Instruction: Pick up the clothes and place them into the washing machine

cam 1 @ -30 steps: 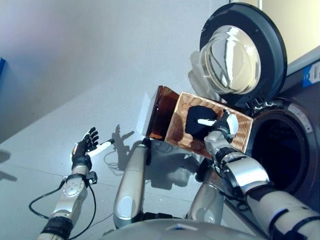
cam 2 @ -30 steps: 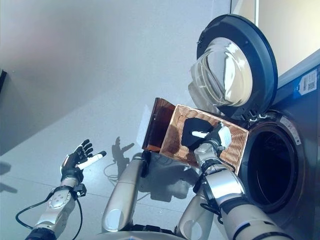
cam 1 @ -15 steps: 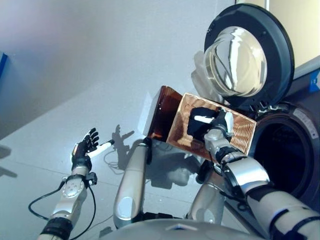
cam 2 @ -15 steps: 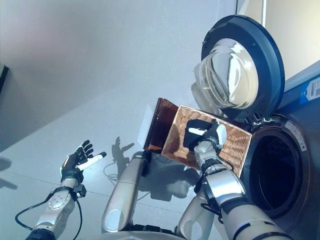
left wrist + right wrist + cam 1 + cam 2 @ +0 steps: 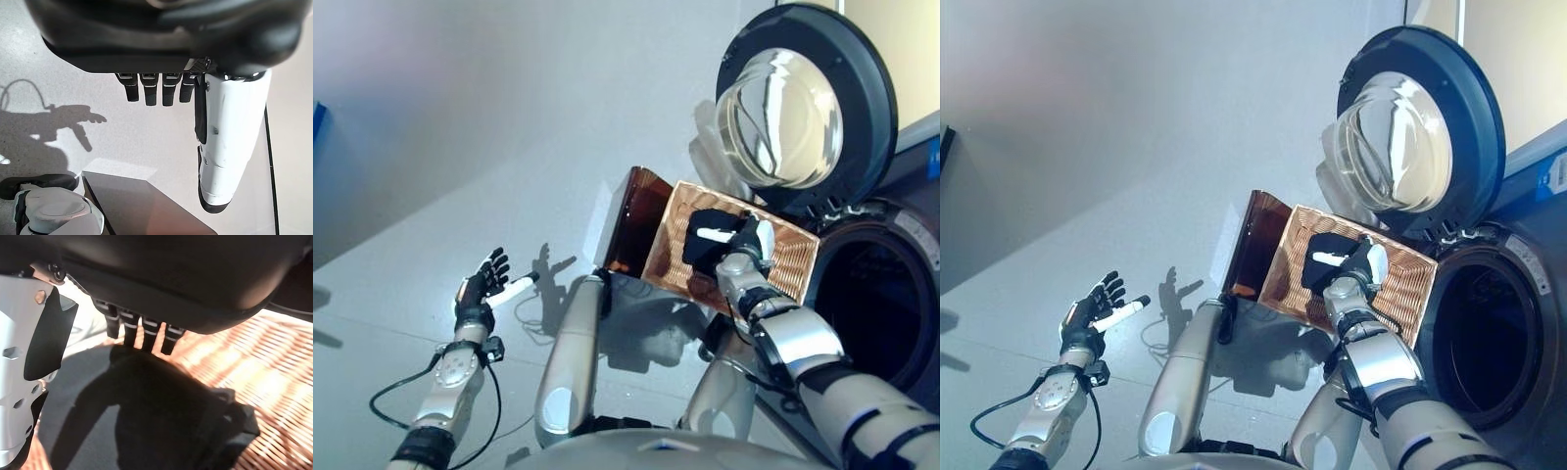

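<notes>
The right hand (image 5: 744,242) hangs over a dark garment (image 5: 161,416) lying in the wicker basket (image 5: 793,259), which stands just left of the washing machine's open drum (image 5: 871,313), close enough for a short carry. Its fingers (image 5: 142,335) reach down towards the cloth, but they have not closed on it yet. The round door (image 5: 803,103) is swung fully open, leaving the mouth clear. The left hand (image 5: 481,289) idles far left over the floor (image 5: 460,147), fingers spread, holding nothing. A blue label at the machine's right edge is too small to read.
</notes>
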Available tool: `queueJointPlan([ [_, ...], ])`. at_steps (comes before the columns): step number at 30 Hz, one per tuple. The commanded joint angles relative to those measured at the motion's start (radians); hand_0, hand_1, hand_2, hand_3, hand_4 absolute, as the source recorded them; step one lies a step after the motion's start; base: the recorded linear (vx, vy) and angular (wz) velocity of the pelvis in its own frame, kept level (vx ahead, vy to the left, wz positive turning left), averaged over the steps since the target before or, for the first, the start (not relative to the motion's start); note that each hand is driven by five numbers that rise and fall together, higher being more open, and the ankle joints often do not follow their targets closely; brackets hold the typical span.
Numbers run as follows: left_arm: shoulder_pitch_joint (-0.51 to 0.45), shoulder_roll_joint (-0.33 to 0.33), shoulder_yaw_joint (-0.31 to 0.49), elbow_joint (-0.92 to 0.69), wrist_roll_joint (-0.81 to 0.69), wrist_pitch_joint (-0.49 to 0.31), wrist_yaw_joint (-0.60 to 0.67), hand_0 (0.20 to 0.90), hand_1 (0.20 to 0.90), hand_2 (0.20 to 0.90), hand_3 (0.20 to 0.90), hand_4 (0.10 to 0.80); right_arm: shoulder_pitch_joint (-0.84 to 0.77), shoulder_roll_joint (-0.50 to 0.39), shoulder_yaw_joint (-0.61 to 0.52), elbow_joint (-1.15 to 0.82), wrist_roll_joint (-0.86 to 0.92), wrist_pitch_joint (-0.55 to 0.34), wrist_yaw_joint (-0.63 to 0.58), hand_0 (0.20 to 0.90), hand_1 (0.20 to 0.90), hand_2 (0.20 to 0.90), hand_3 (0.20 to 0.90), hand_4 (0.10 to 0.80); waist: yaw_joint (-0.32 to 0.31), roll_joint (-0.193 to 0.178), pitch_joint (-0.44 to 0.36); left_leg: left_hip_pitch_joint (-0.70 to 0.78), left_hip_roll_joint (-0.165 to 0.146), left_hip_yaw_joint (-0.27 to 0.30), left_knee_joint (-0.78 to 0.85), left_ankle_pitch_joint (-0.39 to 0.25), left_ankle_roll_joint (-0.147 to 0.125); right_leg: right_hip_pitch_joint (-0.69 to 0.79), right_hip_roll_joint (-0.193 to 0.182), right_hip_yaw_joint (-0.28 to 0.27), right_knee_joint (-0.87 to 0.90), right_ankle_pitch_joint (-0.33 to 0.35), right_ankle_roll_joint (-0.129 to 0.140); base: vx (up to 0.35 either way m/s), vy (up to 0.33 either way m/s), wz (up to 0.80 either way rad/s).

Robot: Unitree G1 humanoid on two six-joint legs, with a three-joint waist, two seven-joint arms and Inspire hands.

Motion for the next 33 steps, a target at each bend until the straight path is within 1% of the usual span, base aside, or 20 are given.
queueJointPlan([
  [1,0.035,0.099,0.057,-0.081,-0.008,-0.083,0.008,0.9,0.9,0.9,0.9,0.8,-0.021,-0.054,-0.015,0.015,-0.04,-0.023,-0.023,0.9,0.9,0.9,0.9,0.8,0.046,0.011,-0.014,0.002,0.076,-0.087,-0.016,0.021,-0.139,0.004,-0.053,0.085,-0.041,0.102,0.008,0.0,0.0,0.0],
  [13,0.051,0.108,0.072,-0.109,-0.012,-0.079,-0.005,0.9,0.9,0.9,0.9,0.8,-0.019,-0.036,0.022,0.019,-0.076,-0.006,0.041,0.9,0.9,0.9,0.9,0.8,0.061,0.019,-0.015,-0.032,0.067,-0.087,0.024,0.005,-0.137,-0.04,-0.061,0.099,0.021,0.071,-0.001,0.003,0.002,0.02],
  [21,0.059,0.112,0.08,-0.123,-0.016,-0.07,-0.024,0.9,0.9,0.9,0.9,0.8,-0.019,-0.029,0.05,0.034,-0.135,0.023,0.08,0.9,0.9,0.9,0.9,0.8,0.066,0.023,-0.021,-0.035,0.067,-0.084,0.034,-0.003,-0.136,-0.053,-0.061,0.104,0.038,0.061,0.001,0.002,0.0,0.0],
  [22,0.059,0.111,0.08,-0.123,-0.016,-0.069,-0.025,0.9,0.9,0.9,0.9,0.8,-0.019,-0.027,0.058,0.034,-0.146,0.026,0.088,0.724,0.724,0.724,0.724,0.675,0.067,0.022,-0.02,-0.035,0.067,-0.085,0.033,-0.003,-0.135,-0.055,-0.061,0.105,0.039,0.062,0.0,0.0,0.0,0.0],
  [23,0.058,0.109,0.08,-0.121,-0.014,-0.066,-0.027,0.9,0.9,0.9,0.9,0.8,-0.019,-0.024,0.067,0.035,-0.16,0.033,0.096,0.475,0.475,0.475,0.475,0.496,0.067,0.022,-0.019,-0.037,0.066,-0.084,0.034,-0.002,-0.135,-0.058,-0.062,0.106,0.041,0.062,0.0,0.0,0.0,0.0],
  [24,0.057,0.109,0.08,-0.12,-0.014,-0.065,-0.028,0.9,0.9,0.9,0.9,0.8,-0.02,-0.025,0.072,0.041,-0.173,0.039,0.101,0.2,0.2,0.2,0.2,0.3,0.067,0.023,-0.019,-0.039,0.065,-0.084,0.036,-0.003,-0.133,-0.062,-0.061,0.107,0.045,0.062,0.001,0.0,0.0,0.0],
  [26,0.057,0.108,0.081,-0.119,-0.013,-0.062,-0.031,0.9,0.9,0.9,0.9,0.8,-0.021,-0.024,0.079,0.05,-0.19,0.051,0.108,0.2,0.2,0.2,0.2,0.3,0.069,0.024,-0.019,-0.043,0.064,-0.083,0.038,-0.003,-0.133,-0.067,-0.061,0.109,0.05,0.062,0.001,0.046,-0.017,0.0],
  [27,0.062,0.111,0.081,-0.124,-0.012,-0.056,-0.037,0.9,0.9,0.9,0.9,0.8,-0.019,-0.022,0.086,0.075,-0.217,0.074,0.114,0.2,0.2,0.2,0.2,0.3,0.074,0.029,-0.019,-0.036,0.068,-0.089,0.063,-0.045,-0.137,-0.062,-0.063,0.111,0.077,0.024,0.008,0.098,-0.037,0.01],
  [33,0.068,0.114,0.092,-0.13,-0.003,-0.042,-0.053,0.9,0.9,0.9,0.9,0.8,-0.007,-0.02,0.075,0.092,-0.245,0.1,0.132,0.2,0.2,0.2,0.2,0.3,0.081,0.034,-0.026,-0.034,0.065,-0.091,0.057,-0.048,-0.134,-0.057,-0.065,0.106,0.077,0.02,0.009,0.013,-0.01,0.05],
])
